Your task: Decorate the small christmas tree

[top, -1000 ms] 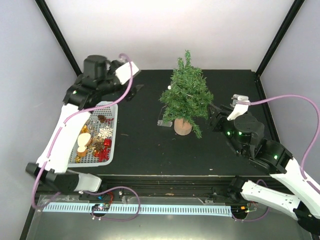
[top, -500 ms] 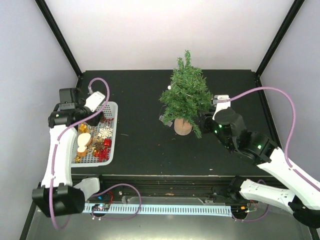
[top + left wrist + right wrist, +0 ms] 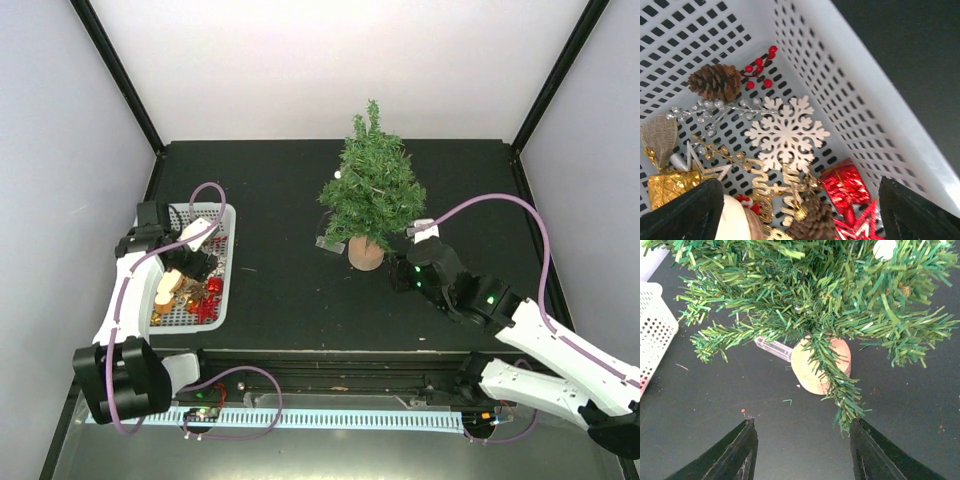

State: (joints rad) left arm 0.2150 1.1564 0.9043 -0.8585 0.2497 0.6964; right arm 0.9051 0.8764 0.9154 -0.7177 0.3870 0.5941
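Observation:
The small christmas tree (image 3: 372,190) stands upright at the table's middle back on its tan stump (image 3: 366,253). A white ball (image 3: 338,176) sits on its left side. My right gripper (image 3: 400,272) is low, just right of the stump and apart from it. In the right wrist view it (image 3: 802,455) is open and empty, facing the stump (image 3: 812,367) under the branches (image 3: 830,295). My left gripper (image 3: 190,262) hangs open inside the white basket (image 3: 226,270). A white snowflake (image 3: 787,132), red gift (image 3: 845,182) and pine cone (image 3: 715,81) lie below it (image 3: 800,220).
A clear plastic piece (image 3: 327,243) lies against the stump's left side. The basket floor also holds red berries (image 3: 759,70), a gold gift (image 3: 667,185), a silver sprig and gold lettering. Black frame posts stand at the back corners.
My left arm swung from the table's back left down into the basket. My right gripper moved left and nearer, from beside the tree's right branches to low by the stump.

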